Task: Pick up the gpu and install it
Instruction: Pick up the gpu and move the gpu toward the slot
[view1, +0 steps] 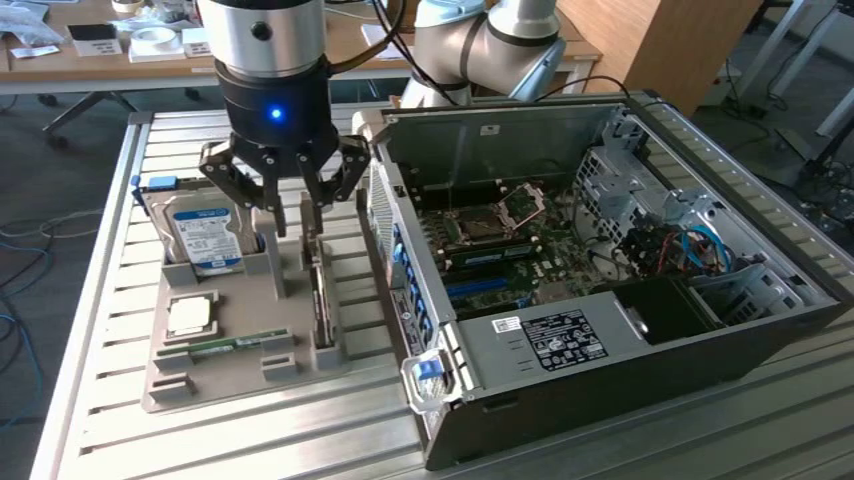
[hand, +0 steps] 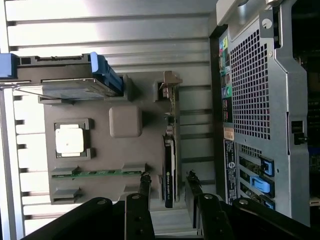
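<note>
The gpu stands on its long edge in a slot of the grey parts tray, beside the open computer case. In the wrist view the gpu is a thin dark card, its silver end bracket at the end away from the fingers. My gripper hangs just above the card, open. Its two black fingers straddle the card's near end with a small gap on each side, and my gripper holds nothing.
The tray also holds a silver hard drive with a blue-white label, a square CPU and a green RAM stick. The case's perforated rear panel stands close beside the card. The motherboard lies exposed inside.
</note>
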